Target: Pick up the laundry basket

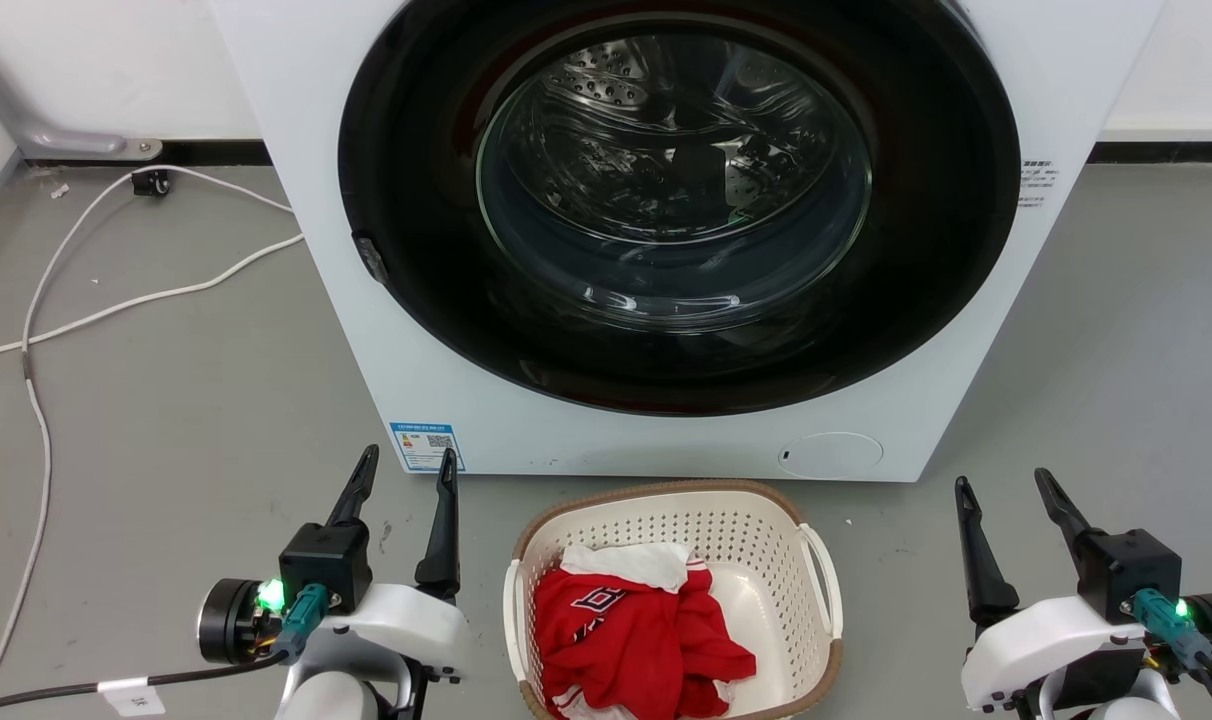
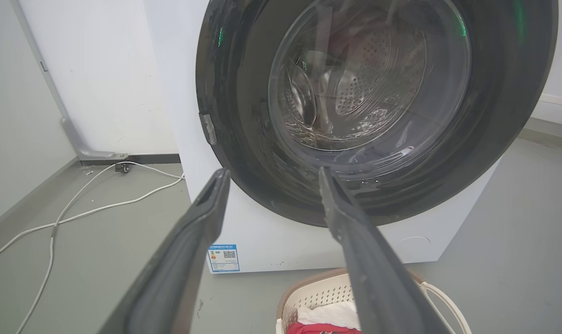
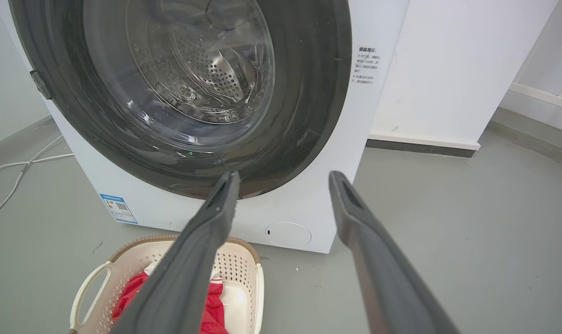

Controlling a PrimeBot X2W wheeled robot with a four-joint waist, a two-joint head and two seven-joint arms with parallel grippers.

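The laundry basket sits on the gray floor, right in front of the big white washing machine and a little apart from it. In the head view it is low in the middle, between the two grippers. Inside it lies a bunched-up red cloth with white marks, and a white cloth rests on top of the red one at the back. A white handle sticks out on each side of the basket. The left gripper hangs to the left of the basket, near it but not touching. Its two dark fingers are spread wide apart and nothing is between them. The right gripper hangs farther out on the other side, with its fingers also spread wide and holding nothing. In the left wrist view the left gripper points at the round glass door of the machine, with the basket low down by one finger. In the right wrist view the right gripper points at the machine too, and the basket lies low on the left, partly behind a finger. A white cable curls over the floor to the left of the machine, and a small blue sticker sits at the machine's bottom corner
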